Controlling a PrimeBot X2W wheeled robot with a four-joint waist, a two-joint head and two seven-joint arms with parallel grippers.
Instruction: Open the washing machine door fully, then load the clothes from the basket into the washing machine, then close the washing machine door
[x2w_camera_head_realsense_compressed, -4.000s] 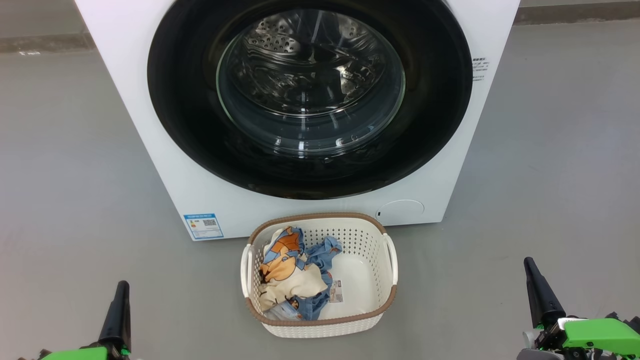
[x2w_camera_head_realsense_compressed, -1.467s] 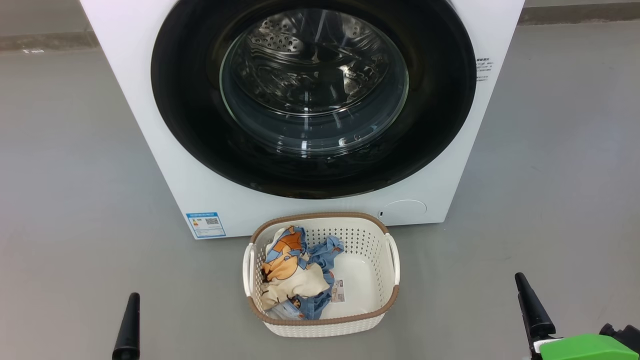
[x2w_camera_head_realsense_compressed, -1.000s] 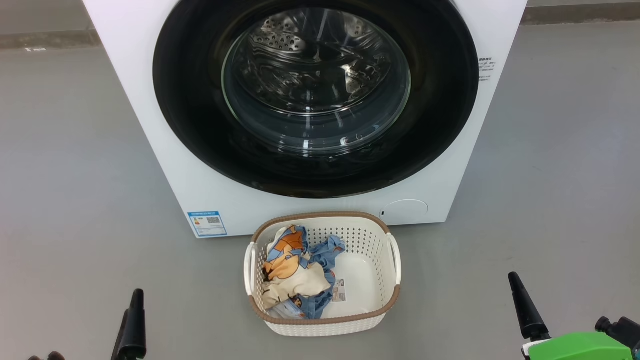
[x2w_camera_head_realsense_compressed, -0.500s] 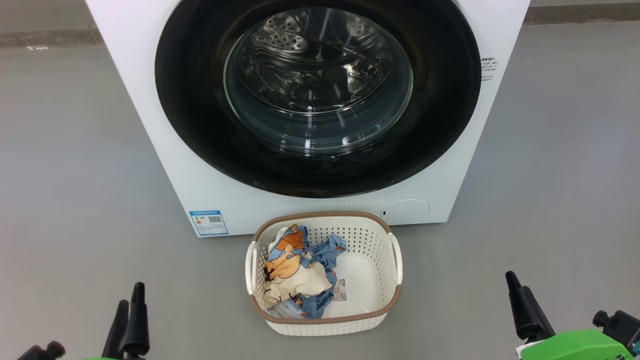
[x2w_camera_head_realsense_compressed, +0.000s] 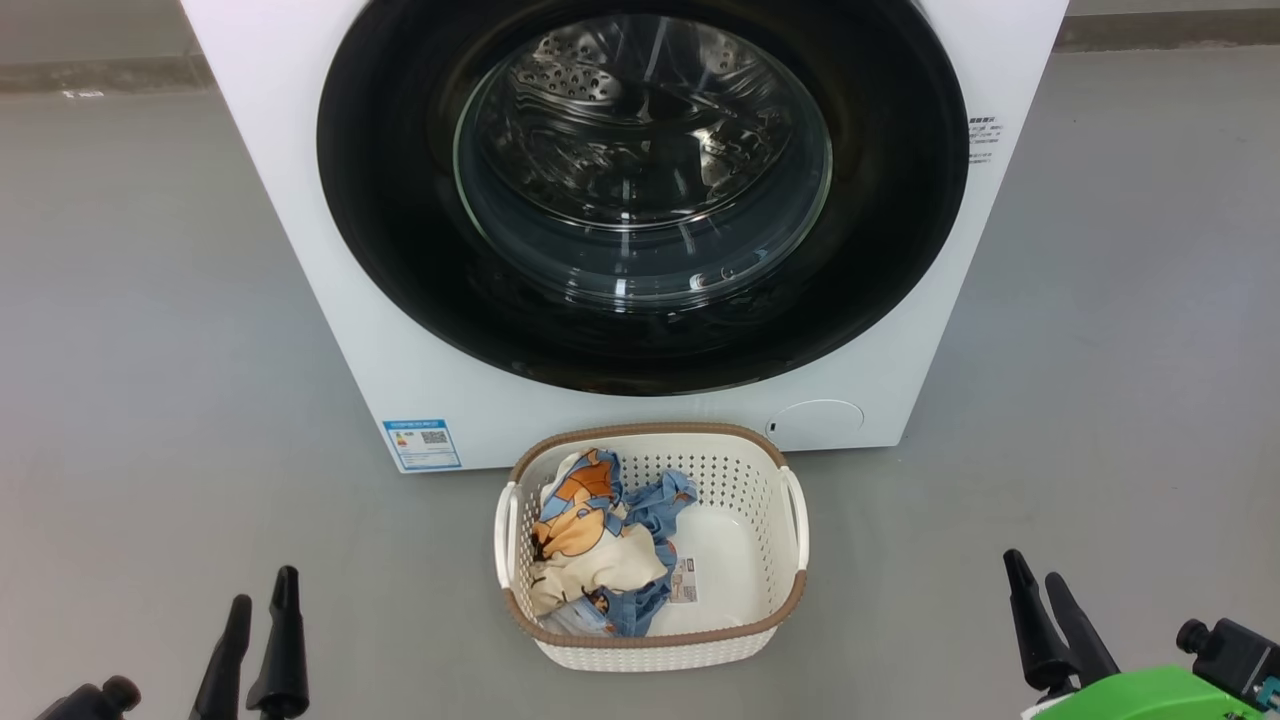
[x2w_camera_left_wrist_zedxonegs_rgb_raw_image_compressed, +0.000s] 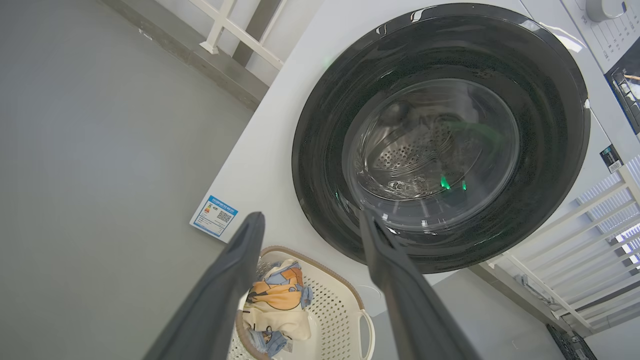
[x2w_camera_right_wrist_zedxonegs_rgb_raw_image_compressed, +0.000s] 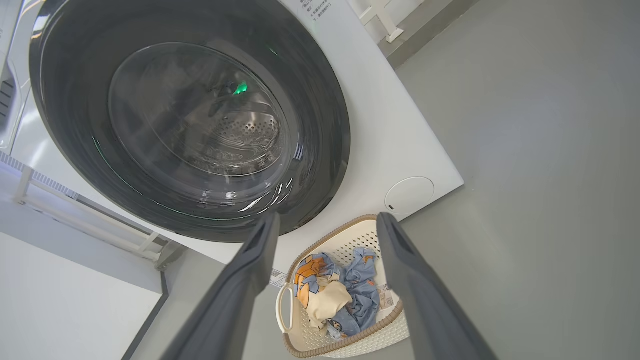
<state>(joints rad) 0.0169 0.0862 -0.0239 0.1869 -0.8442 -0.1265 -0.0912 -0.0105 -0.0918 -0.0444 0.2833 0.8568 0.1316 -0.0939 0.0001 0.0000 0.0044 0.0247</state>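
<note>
1. One washing machine door (x2w_camera_head_realsense_compressed: 640, 200) sits shut, flush on the front of the one washing machine (x2w_camera_head_realsense_compressed: 300, 250). The steel drum shows through its glass.
2. One basket (x2w_camera_head_realsense_compressed: 655, 432) stands on the floor (x2w_camera_head_realsense_compressed: 150, 350) just in front of the machine, below the door's lower rim.
3. The clothes (x2w_camera_head_realsense_compressed: 600, 550) lie in one heap against the basket's left wall. The number of pieces cannot be told. The right half of the basket's bottom is bare except for one label.
4. The machine's lower front carries one blue sticker (x2w_camera_head_realsense_compressed: 422, 444) near its left corner and one round flap (x2w_camera_head_realsense_compressed: 815, 422) near its right.
5. There are two grippers, each with two fingers. The left gripper (x2w_camera_head_realsense_compressed: 264, 586) and the right gripper (x2w_camera_head_realsense_compressed: 1030, 566) have their jaws apart and hold nothing. Both are well clear of the basket, one on each side.
</note>
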